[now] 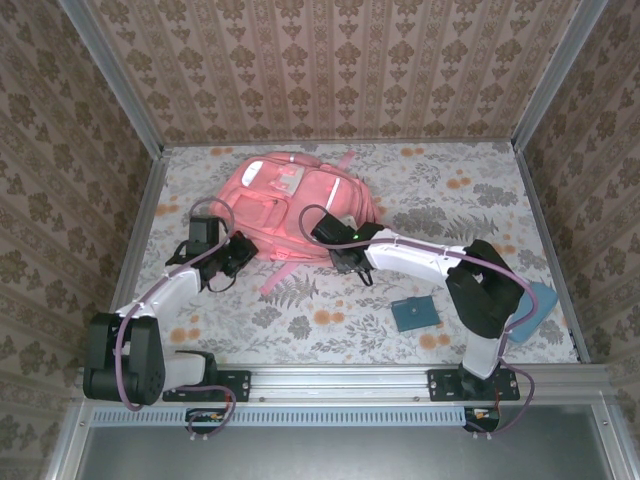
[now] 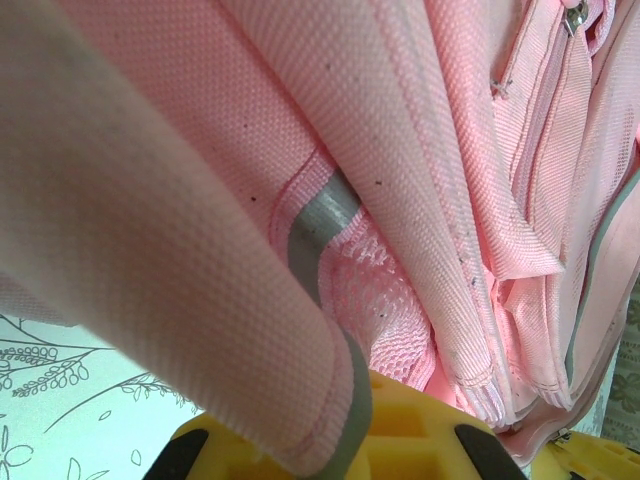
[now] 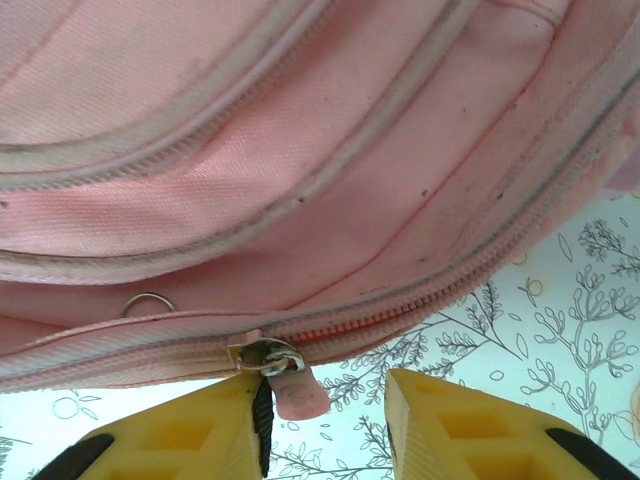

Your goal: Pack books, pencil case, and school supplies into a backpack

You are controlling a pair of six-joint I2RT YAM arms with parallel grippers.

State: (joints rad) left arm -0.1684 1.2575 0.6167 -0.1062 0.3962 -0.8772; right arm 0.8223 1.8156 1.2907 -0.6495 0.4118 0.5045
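Salmon-pink backpack (image 1: 290, 200) lies flat mid-table (image 1: 450, 200). Right gripper (image 3: 330, 390) at its lower edge, fingers moderately apart, zipper pull (image 3: 268, 357) against one finger, not pinched. Left gripper (image 1: 236, 254) at backpack's left side, fabric fold over fingers, shut. Teal book (image 1: 415, 313) and light blue pencil case (image 1: 538, 305) lie by right arm

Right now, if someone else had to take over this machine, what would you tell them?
Left gripper: at the backpack's near-left edge, with pink fabric draped over it. Its jaws are shut.
Right gripper: jaws open, with the zipper pull just at their opening, not gripped.
Outside the backpack, on the table: the teal book, and the pencil case further right.
Done: nothing visibly packed.
Left: open the zipper, load everything.
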